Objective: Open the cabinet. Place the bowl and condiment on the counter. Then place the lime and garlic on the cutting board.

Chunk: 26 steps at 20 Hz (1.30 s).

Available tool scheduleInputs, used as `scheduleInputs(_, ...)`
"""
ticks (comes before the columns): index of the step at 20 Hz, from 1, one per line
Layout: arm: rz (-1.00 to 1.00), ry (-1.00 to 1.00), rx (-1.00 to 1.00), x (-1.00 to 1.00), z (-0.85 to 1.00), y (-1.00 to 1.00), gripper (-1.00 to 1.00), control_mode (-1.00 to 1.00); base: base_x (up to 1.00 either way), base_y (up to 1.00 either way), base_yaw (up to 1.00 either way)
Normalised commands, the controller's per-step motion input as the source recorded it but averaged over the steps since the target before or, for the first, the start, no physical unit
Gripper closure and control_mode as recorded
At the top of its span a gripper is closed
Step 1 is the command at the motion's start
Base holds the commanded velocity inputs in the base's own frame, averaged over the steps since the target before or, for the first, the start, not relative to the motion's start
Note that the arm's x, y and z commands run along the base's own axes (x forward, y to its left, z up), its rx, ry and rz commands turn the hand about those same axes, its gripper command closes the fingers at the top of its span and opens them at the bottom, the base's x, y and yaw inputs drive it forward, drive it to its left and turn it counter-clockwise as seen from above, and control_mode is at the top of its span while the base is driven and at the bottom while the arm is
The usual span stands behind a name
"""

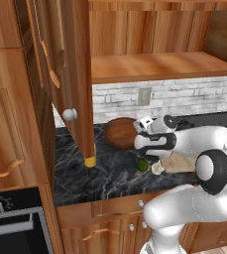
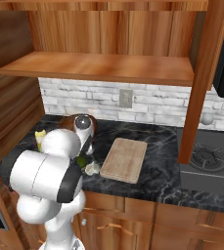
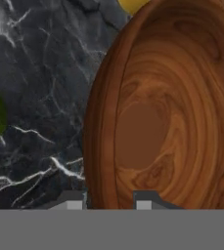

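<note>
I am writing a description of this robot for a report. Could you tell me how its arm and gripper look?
The arm is made of glossy white, rounded segments with dark, nearly black joint rings. The gripper has two small dark grey fingertips with lighter square pads. No cables are visible.

Wooden bowl (image 1: 120, 133) upright on dark marble tabletop (image 1: 105, 176), w/ yellow-capped condiment (image 2: 40, 138) nearby. Lime (image 1: 142, 165) & garlic (image 1: 157, 168) side by side, just beside cutting board (image 2: 124, 159). Cabinet door (image 1: 78, 74) open.
</note>
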Motion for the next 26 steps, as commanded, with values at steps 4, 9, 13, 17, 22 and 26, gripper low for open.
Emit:
scheduleInputs(4, 0.09, 0.00, -0.05, 0.98, -0.53, 0.37, 1.00, -1.00, 0.00, 0.00, 0.00)
scheduleInputs(9, 0.04, 0.00, -0.04, 0.91, -0.44, 0.20, 1.00, -1.00, 0.00, 0.00, 0.00)
scheduleInputs(13, 0.01, 0.06, 0.00, 0.53, -0.49, -0.03, 1.00, -1.00, 0.00, 0.00, 0.00)
scheduleInputs(17, 0.03, 0.06, 0.00, 0.09, -0.58, -0.21, 1.00, -1.00, 0.00, 0.00, 0.00)
scheduleInputs(22, 0.07, 0.04, 0.00, 0.00, -0.51, -0.13, 1.00, -1.00, 0.00, 0.00, 0.00)
scheduleInputs(26, 0.10, -0.03, 0.00, 0.00, 0.04, 0.00, 1.00, -1.00, 0.00, 0.00, 0.00)
